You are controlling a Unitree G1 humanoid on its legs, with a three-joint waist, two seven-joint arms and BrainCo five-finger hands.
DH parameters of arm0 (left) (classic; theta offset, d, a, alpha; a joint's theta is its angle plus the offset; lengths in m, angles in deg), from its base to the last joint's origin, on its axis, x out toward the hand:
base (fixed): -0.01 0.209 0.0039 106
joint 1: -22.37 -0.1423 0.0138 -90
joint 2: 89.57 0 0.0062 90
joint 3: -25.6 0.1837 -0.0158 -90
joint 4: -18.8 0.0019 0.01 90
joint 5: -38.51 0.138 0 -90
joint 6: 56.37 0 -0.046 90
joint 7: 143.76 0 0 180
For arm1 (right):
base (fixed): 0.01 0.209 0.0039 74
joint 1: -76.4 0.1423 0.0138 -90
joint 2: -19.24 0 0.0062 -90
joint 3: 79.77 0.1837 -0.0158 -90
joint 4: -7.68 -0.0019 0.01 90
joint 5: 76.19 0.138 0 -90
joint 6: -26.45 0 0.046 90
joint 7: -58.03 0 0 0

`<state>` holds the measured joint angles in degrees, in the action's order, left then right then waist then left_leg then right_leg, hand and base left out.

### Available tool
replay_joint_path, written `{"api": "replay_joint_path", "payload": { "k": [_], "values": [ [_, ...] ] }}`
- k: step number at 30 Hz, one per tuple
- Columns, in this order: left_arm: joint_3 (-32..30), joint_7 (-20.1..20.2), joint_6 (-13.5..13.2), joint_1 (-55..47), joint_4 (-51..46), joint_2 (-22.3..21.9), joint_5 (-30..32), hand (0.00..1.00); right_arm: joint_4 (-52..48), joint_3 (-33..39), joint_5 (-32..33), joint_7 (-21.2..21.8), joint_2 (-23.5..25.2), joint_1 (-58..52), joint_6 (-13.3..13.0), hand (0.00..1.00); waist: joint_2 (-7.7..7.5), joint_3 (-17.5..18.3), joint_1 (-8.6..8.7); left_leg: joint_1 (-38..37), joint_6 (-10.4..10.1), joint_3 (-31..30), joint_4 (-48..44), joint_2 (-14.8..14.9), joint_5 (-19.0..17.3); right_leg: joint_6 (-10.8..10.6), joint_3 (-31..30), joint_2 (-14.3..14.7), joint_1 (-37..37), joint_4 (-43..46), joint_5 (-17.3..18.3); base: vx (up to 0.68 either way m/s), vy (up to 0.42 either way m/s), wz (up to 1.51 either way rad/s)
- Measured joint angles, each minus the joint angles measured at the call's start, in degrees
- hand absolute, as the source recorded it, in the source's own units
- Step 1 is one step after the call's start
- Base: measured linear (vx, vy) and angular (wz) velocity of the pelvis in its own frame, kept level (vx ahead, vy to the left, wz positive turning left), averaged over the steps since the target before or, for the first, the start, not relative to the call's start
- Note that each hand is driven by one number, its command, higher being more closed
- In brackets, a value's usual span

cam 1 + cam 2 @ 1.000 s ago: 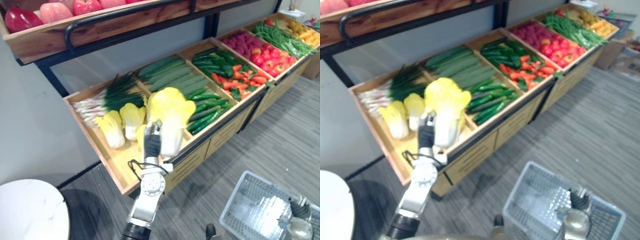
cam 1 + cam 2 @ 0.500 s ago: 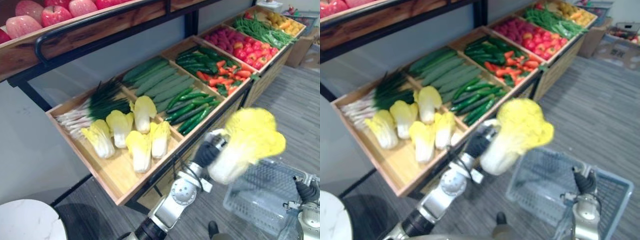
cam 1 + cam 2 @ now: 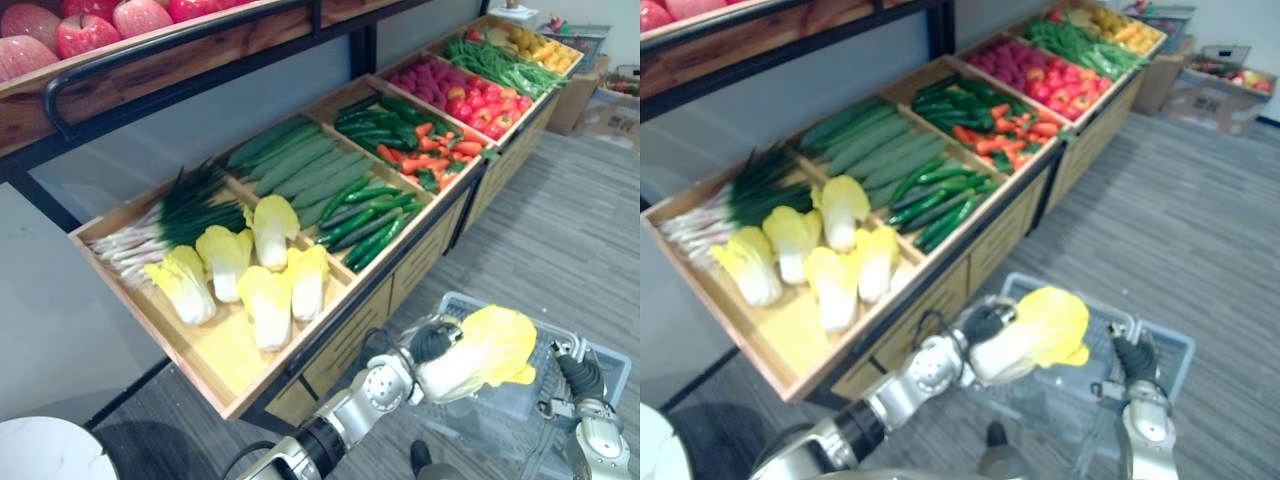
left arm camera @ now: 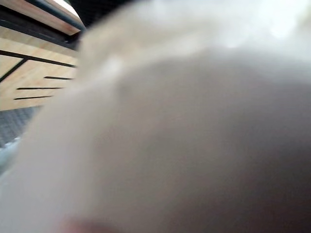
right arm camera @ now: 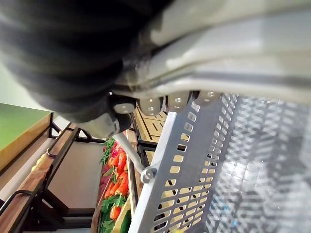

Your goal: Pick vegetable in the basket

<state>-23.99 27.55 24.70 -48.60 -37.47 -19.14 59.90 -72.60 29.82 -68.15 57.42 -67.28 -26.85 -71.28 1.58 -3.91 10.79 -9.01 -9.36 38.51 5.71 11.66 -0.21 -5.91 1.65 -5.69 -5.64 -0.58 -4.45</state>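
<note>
**Item: napa cabbage (image 3: 488, 345), pale stem, yellow leaves.** Held in the air above the left part of the basket (image 5: 194, 160), not yet inside it.

**Risks:**
- Stem end is near the rim. Released here, it may catch the edge and roll to the floor.
- The hold is on the stem end only. The heavy head could droop or slip out if the wrist tips.
- The basket hangs from one hand, so a dropped load could swing or tilt it.

**Left hand (image 3: 432, 343):** arm stretched forward and low from the lower left. It appears clamped round the white stem, though leaves hide most of the fingers.

**Right hand (image 3: 579, 378):** low at the right, fingers curled round the basket's top bar and carrying it.

**Surroundings:** wooden display crate (image 3: 215, 355) behind holds more cabbages (image 3: 265, 300).
</note>
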Motion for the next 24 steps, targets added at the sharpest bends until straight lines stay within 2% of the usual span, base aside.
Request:
{"api": "replay_joint_path", "payload": {
  "k": [4, 8, 12, 15, 20, 24],
  "values": [
    [-1.9, -1.2, 0.7, 0.6, 5.4, -0.6, 2.8, 1.00, -0.6, -0.3, 2.1, 1.1, 0.1, -1.1, 0.0, 1.00, -1.11, 0.0, 0.14, 0.2, 0.1, -0.1, -0.2, -0.1, 0.0, -0.1, -0.2, 0.0, -0.1, -0.2, -0.1, -0.01, -0.015, 0.00],
    [-3.6, -2.4, 0.9, 1.9, 10.3, -1.3, 4.7, 1.00, -2.7, -1.8, 2.3, 1.7, 0.1, -2.5, -0.1, 1.00, -1.33, 0.0, 0.27, 0.8, 0.1, -0.2, -0.3, -0.3, -0.1, -0.2, -0.4, -0.2, -0.8, -0.2, -0.2, -0.01, -0.017, -0.02],
    [-5.5, -4.1, 3.4, 3.8, 17.2, -1.9, 6.3, 1.00, -3.7, -2.7, 4.7, 2.9, 0.1, -2.8, -0.1, 1.00, -1.50, -0.1, 1.08, 0.9, 0.1, 0.0, -0.3, -0.3, -0.1, -0.2, -0.8, 0.0, -1.1, -0.2, -0.2, -0.01, -0.034, -0.05],
    [-6.7, -4.8, 4.7, 4.2, 19.0, -1.9, 6.6, 1.00, -4.1, -3.5, 6.1, 3.2, 0.1, -3.2, -0.1, 1.00, -1.63, -0.2, 1.88, 0.8, 0.1, 0.3, -0.3, -0.3, -0.3, -0.2, -1.3, 0.1, -1.4, -0.2, -0.2, -0.02, -0.033, -0.07],
    [-6.9, -5.6, 5.2, 5.6, 19.1, -2.8, 6.6, 1.00, -4.8, -4.8, 7.8, 3.6, 0.1, -3.2, -0.2, 1.00, -2.26, -1.0, 2.02, 1.0, 0.0, 0.7, -0.3, -0.4, -0.3, -0.3, -1.9, 0.2, -1.9, -0.2, -0.3, -0.03, -0.041, -0.07],
    [-6.1, -6.3, 5.3, 7.6, 19.1, -4.0, 6.5, 1.00, -4.8, -5.2, 7.9, 3.4, 0.1, -3.2, -0.2, 1.00, -2.00, -1.8, 2.50, 1.2, 0.1, 0.7, -0.3, -0.4, -0.4, -0.3, -2.0, 0.2, -2.2, -0.2, -0.3, -0.02, -0.036, -0.01]
  ]
}}
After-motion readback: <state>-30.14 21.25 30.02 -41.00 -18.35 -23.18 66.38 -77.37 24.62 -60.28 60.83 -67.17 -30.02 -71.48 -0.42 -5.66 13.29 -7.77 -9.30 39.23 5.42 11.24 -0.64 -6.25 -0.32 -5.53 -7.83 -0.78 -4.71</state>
